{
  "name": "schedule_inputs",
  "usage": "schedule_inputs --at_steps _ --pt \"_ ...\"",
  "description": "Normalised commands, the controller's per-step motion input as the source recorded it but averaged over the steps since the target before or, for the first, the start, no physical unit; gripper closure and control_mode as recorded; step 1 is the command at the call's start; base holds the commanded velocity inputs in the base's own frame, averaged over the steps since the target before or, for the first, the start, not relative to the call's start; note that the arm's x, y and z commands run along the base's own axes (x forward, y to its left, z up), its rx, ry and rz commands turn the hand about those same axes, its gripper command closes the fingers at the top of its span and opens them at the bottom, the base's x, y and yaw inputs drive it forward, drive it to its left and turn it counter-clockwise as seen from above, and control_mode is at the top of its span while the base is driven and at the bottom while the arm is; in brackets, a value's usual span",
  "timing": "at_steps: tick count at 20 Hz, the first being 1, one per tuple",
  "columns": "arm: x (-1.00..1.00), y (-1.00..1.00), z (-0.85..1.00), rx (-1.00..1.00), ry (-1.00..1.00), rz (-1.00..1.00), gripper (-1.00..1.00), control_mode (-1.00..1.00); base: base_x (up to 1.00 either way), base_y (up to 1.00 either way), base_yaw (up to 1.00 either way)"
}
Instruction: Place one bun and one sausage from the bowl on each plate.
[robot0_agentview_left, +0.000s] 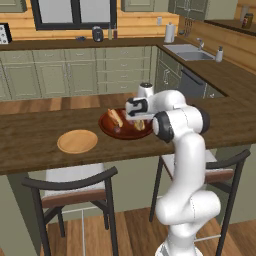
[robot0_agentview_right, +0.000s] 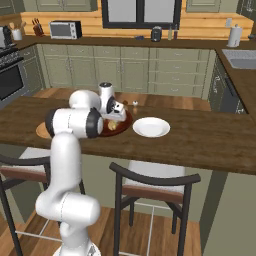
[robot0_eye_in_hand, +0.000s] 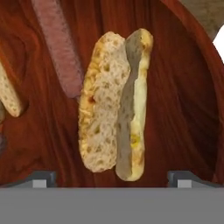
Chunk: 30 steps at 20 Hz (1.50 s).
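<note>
I see my fingers (robot0_eye_in_hand: 111, 177) spread wide apart, low over a split bun (robot0_eye_in_hand: 114, 107) lying in the bowl (robot0_eye_in_hand: 183, 100). Beside it lies a sausage (robot0_eye_in_hand: 59, 48), a second bun (robot0_eye_in_hand: 9, 94) past that. On the table (robot0_agentview_left: 30, 140) the tan plate (robot0_agentview_left: 77, 141) and white plate (robot0_agentview_right: 151, 127) flank the bowl

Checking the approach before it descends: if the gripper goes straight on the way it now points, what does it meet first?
Most likely the split bun, which lies between the tips of the open gripper in the hand view, on the floor of the bowl. The sausage lies off to one side. Depth is unclear.
</note>
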Motion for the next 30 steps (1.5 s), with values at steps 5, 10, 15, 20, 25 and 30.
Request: schedule_inputs --at_steps 5,10,15,20,25,30 --pt "0.49 0.0 -0.36 0.0 0.0 0.0 -1.0 -1.0 0.0 0.0 0.0" --pt "0.5 0.0 -0.41 0.0 0.0 0.0 -1.0 -1.0 0.0 0.0 0.0" --pt "0.5 0.0 -0.32 0.0 0.0 0.0 -1.0 -1.0 0.0 0.0 0.0" --pt "0.04 0.13 -0.39 0.0 0.03 0.0 1.0 -1.0 0.0 0.0 0.0" --pt "-0.32 0.02 -0.22 0.0 0.0 0.0 1.0 -1.0 0.0 0.0 0.0" --pt "-0.77 0.0 0.21 0.03 -0.03 0.0 1.0 -1.0 0.0 0.0 0.0"
